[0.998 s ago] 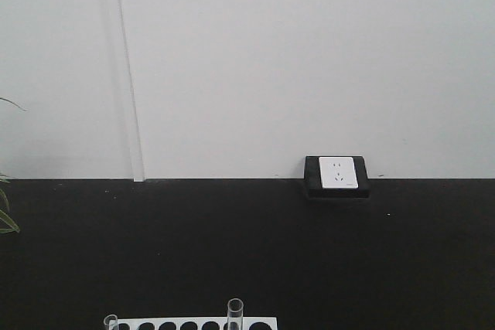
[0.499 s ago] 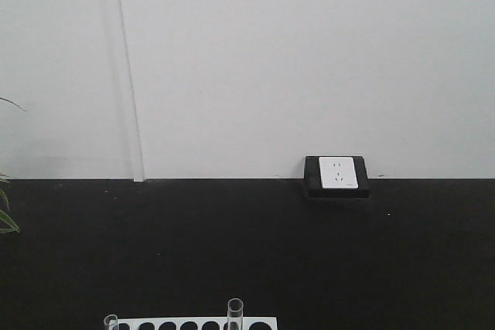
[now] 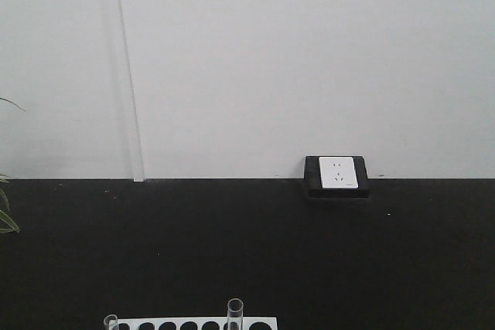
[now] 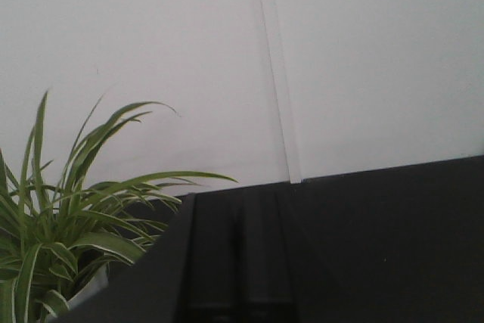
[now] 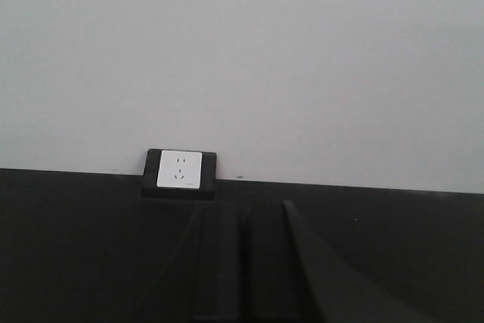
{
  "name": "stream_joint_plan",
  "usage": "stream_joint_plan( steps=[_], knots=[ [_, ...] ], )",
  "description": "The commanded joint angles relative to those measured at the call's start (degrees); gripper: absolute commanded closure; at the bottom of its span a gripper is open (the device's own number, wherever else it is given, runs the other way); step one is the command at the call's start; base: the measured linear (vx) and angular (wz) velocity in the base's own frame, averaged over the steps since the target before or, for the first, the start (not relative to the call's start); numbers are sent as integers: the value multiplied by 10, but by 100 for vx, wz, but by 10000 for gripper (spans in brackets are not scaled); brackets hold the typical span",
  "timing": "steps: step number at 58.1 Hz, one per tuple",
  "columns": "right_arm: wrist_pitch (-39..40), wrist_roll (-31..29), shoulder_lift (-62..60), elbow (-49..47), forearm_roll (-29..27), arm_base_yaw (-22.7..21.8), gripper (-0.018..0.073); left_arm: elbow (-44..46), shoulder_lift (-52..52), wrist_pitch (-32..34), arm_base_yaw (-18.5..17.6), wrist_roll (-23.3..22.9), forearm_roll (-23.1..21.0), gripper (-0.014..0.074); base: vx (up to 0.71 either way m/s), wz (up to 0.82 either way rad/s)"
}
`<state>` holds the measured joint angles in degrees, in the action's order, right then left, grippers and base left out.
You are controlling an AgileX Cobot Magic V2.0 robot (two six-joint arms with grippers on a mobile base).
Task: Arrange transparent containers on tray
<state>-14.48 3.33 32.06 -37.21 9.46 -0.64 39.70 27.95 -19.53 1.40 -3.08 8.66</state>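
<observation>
At the black surface's near edge, tubes wait in the rack and no tray is in sight.
Front view first: a white plastic rack with round holes (image 3: 193,323) peeks in at the near side of the black cloth-covered surface (image 3: 247,253). One slim clear glass test tube (image 3: 235,311) stands upright in it, and a second tube's rim (image 3: 110,320) shows at the rack's left end. A white wall socket in a black frame (image 3: 337,175) sits at the far edge. Over to the left wrist: a striped green plant (image 4: 68,232) at the far left corner, and dark ridges (image 4: 238,262) low down that may be the left claw, spread or pinched I cannot tell. Right wrist: the same story for the right claw, only murky shapes (image 5: 242,262). The yellow tray appears nowhere, so I'd judge at least these two tubes are left to move.
</observation>
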Motion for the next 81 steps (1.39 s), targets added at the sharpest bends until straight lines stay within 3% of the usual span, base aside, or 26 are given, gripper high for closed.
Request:
stream_joint_plan(
  steps=[1,19,31,44,68,76,81],
  knots=[
    [46,-1,13,-19,0,1,531,16,21,56,-2,-2,3,526,0,0],
    [42,-1,15,-19,0,1,359,7,66,60,-2,-2,1,262,0,0],
    [30,-1,17,-19,0,1,148,-90,87,167,-2,-4,-4,94,0,0],
    [31,-1,17,-19,-3,1,4,-196,88,228,-34,-3,-87,76,0,0],
    [31,-1,17,-19,-4,1,-2,-212,162,249,-145,-1,-87,76,0,0],
    [30,-1,17,-19,-4,1,-2,-214,225,326,-178,-1,-87,76,0,0],
    [29,-1,17,-19,-4,1,-2,-214,271,378,-196,-1,-61,76,0,0]
  ],
)
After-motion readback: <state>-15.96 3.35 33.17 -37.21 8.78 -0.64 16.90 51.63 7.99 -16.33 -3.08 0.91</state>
